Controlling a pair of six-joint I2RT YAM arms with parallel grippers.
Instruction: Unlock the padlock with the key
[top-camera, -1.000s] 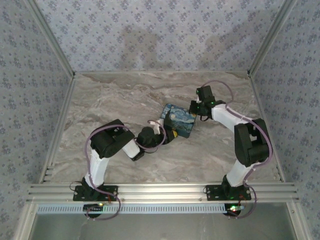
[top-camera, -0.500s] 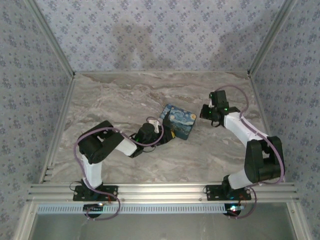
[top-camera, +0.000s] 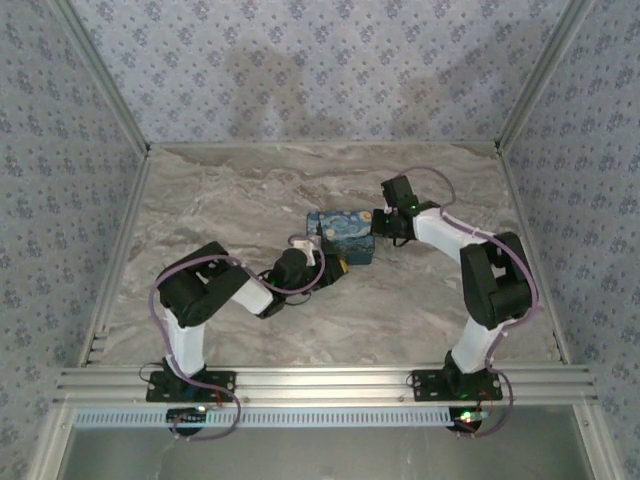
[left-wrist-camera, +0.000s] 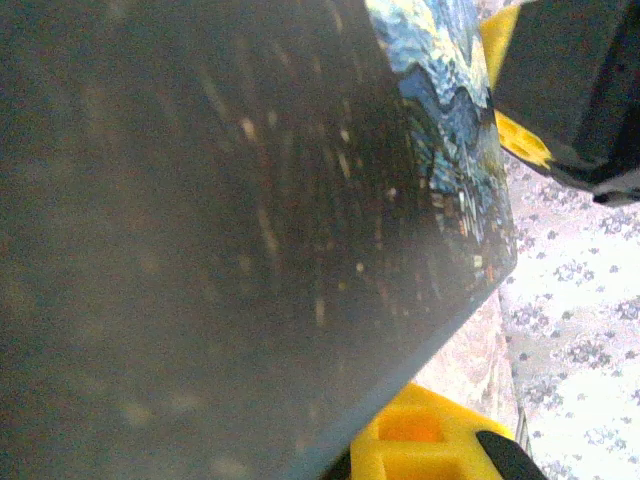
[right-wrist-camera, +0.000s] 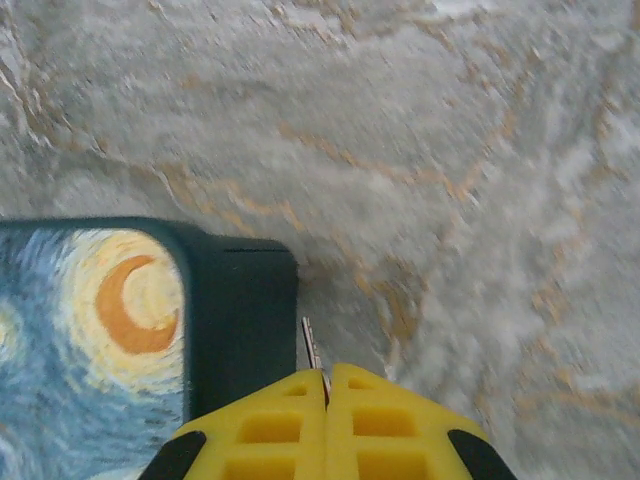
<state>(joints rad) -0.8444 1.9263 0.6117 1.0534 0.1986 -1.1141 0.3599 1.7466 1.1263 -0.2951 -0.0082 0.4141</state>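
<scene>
The box (top-camera: 340, 235) printed with a starry-night painting lies mid-table, between both arms. The padlock is hidden. My right gripper (top-camera: 383, 222) is at the box's right end and is shut on the key (right-wrist-camera: 311, 345). The key's thin metal blade sticks out between the yellow fingertips (right-wrist-camera: 327, 375), just beside the box's dark side wall (right-wrist-camera: 240, 320). My left gripper (top-camera: 340, 268) presses against the box's near side. The box's dark side (left-wrist-camera: 200, 200) sits very close in the left wrist view, with one yellow finger (left-wrist-camera: 420, 445) under its edge. I cannot see what that gripper holds.
The marble tabletop (top-camera: 250, 190) is walled with patterned paper at the back and both sides. An aluminium rail (top-camera: 320, 380) runs along the near edge by the arm bases. A black and yellow gripper part (left-wrist-camera: 520, 140) shows past the box's painted face.
The right gripper swung out to the right, then came back to the box's right end. The box shifted left and turned more level. The left elbow moved left.
</scene>
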